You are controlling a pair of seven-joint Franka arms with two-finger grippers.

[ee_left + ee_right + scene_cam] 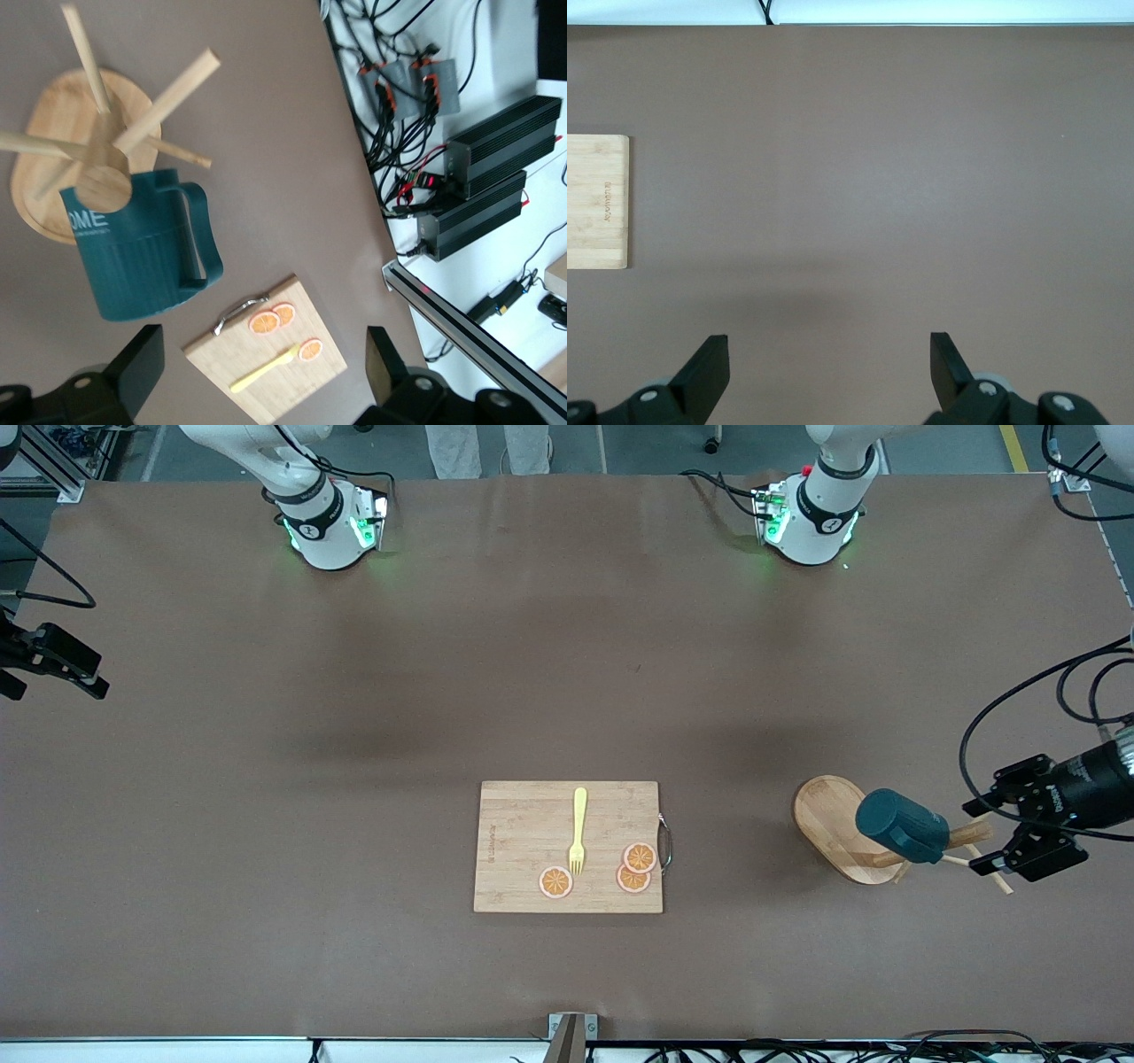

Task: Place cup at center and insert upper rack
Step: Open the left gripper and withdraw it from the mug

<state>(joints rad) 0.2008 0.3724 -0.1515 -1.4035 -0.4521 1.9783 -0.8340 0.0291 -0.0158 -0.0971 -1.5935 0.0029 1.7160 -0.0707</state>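
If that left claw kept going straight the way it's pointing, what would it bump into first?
Probably the dark teal ribbed mug hanging on the light wooden mug tree: it sits straight ahead of the open left gripper, though how close is hard to judge.

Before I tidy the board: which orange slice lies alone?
The orange slice beside the fork's tines; the other two overlap near the board's metal handle.

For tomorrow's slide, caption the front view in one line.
Open left gripper beside the teal cup hanging on the mug tree; right gripper waits open.
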